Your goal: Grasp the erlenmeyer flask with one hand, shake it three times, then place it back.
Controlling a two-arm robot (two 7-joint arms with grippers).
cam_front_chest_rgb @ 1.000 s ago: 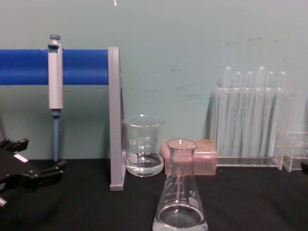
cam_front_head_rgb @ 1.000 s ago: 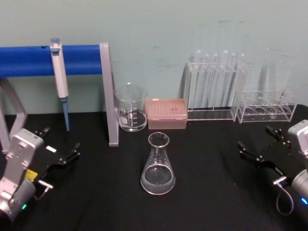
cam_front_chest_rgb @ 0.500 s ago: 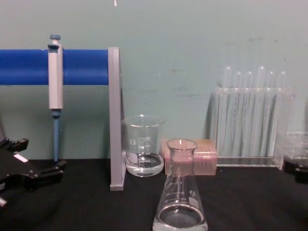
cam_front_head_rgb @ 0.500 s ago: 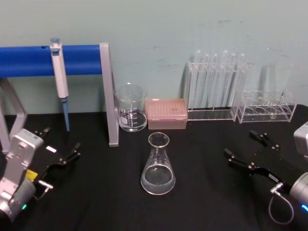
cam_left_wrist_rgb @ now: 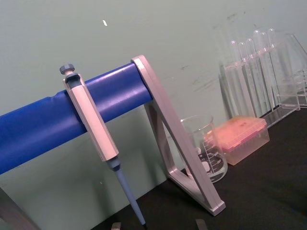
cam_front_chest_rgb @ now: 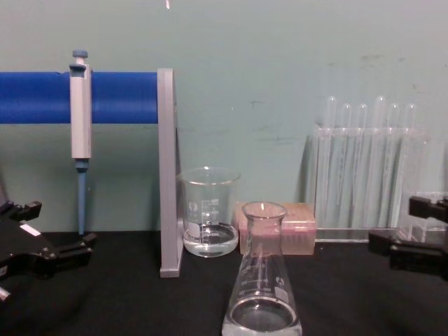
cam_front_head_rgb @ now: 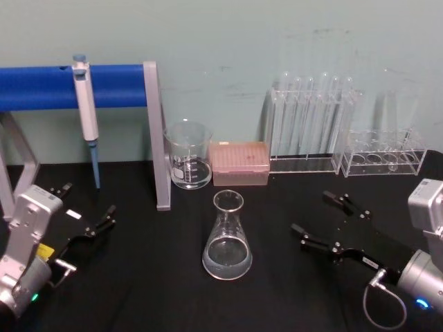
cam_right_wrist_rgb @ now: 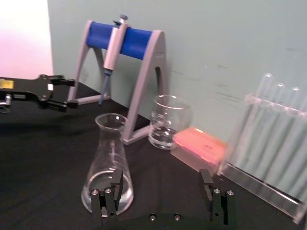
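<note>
Leftward travel of the right gripper [cam_front_head_rgb: 310,211] marks the change: its black fingers have come in from the table's right edge and are nearer the erlenmeyer flask [cam_front_head_rgb: 227,238] than a second ago, though a clear gap remains. Its jaws are spread wide and hold nothing. In the right wrist view one fingertip overlaps the flask's base and the other lies well off to the side, so the flask is not between them.

The flask stands upright on the black table [cam_front_head_rgb: 152,290], near the middle and towards the front. Its long axis is vertical, with the wide flat base down and the narrow rimmed neck pointing straight up. It has not moved.

Behind the flask stand a glass beaker [cam_front_head_rgb: 187,155] and a pink box [cam_front_head_rgb: 239,163], with a rack of test tubes [cam_front_head_rgb: 308,131] to the right.

On the table's left side the left gripper [cam_front_head_rgb: 88,200] rests low, also spread open and empty, unchanged in place.
</note>
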